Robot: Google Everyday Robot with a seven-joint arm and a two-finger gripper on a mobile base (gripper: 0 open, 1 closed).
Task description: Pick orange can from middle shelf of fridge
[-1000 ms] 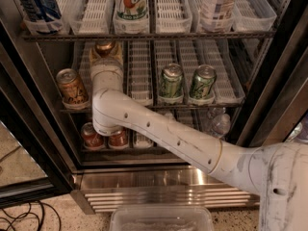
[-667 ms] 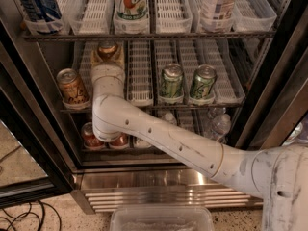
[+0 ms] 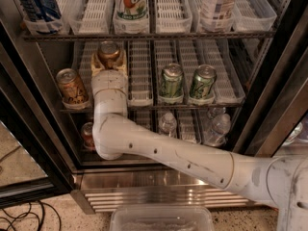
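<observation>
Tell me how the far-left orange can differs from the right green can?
The far-left orange can is copper-brown; the right green can is green and silver. Both stand upright. Both sit on the middle shelf. The gripper is at another orange can further back.

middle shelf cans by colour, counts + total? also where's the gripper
Orange-brown copper cans: 2 (second one sits further back)
Green-and-silver cans: 2 (the other is beside it)
Total on the metal-rack middle shelf: 4
The two-finger gripper is at the rear orange-brown can, second lane from the left.
</observation>
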